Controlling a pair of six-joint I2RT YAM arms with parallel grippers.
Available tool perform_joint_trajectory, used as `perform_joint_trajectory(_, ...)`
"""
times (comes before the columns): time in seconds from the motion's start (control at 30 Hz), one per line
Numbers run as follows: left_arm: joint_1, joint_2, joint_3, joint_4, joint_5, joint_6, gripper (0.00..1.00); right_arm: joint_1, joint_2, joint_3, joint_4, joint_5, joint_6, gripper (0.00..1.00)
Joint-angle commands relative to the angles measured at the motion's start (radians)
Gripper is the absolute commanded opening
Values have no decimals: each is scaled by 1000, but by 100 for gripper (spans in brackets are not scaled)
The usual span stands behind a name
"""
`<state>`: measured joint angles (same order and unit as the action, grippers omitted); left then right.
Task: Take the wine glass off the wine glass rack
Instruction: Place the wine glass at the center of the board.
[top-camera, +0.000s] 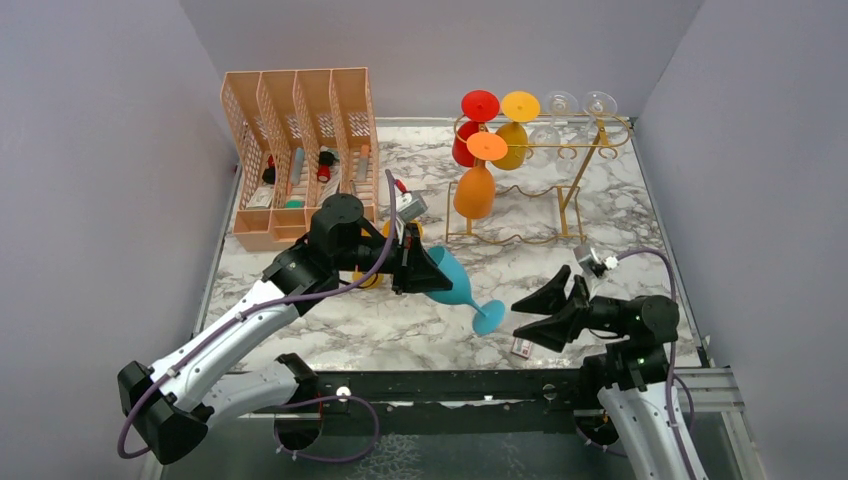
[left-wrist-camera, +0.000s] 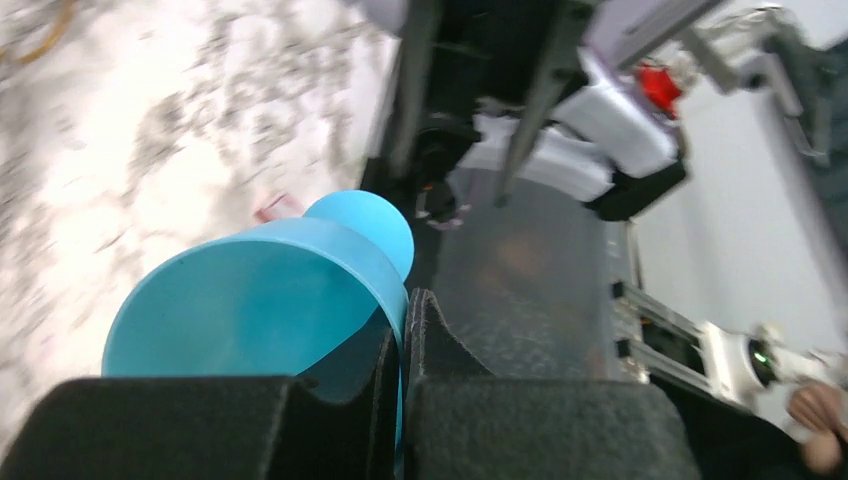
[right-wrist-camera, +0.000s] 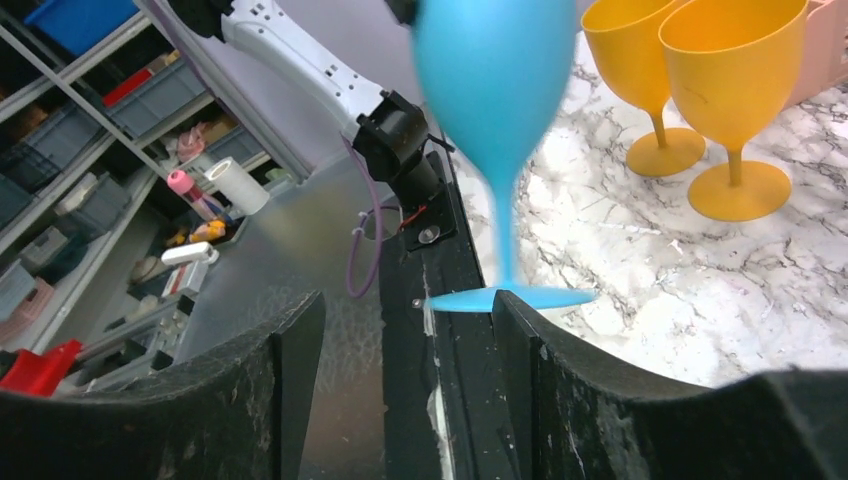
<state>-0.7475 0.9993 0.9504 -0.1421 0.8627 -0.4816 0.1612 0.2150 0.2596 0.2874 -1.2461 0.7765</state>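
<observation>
The left gripper (top-camera: 410, 262) is clamped on the bowl rim of the blue glass (top-camera: 452, 284). The glass is off the rack (top-camera: 572, 190) and well in front of it. Its long axis slants down and rightward, with the foot pointing at the right gripper (top-camera: 520, 320). That gripper is spread wide and empty just beside the foot, having just handed the glass over to the left one.

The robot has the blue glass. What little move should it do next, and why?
Probably the left hand should carry the blue glass leftward, to stand it by the yellow glasses: the left hand pinches its rim, it is tilted, and the open right hand has let go of it.
</observation>
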Motion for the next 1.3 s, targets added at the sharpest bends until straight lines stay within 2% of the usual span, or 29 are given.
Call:
perform_joint_trajectory(0.0, 12, -35, 15, -256, -241, 143, 0, -1, -30, 66, -232, 98, -104, 66)
perform_joint_trajectory(0.33, 11, -79, -25, -480, -485, 46, 0, 0, -37, 44, -355, 276, -95, 66)
perform_joint_trajectory(0.5, 11, -39, 47, -752, -857, -33, 0, 0, -35, 56, -429, 358, -110, 66)
perform_joint_trajectory(0.67, 11, -32, 38, -767, -1067, -117, 0, 0, -20, 123, -555, 440, -187, 66)
perform_joint_trajectory(0.93, 11, -46, -34, -725, -1179, -163, 0, 0, -20, 86, -544, 505, -157, 66)
perform_joint_trajectory(1.27, 11, -1, -32, -706, -1190, -133, 0, 0, 58, 74, -534, 518, -147, 66)
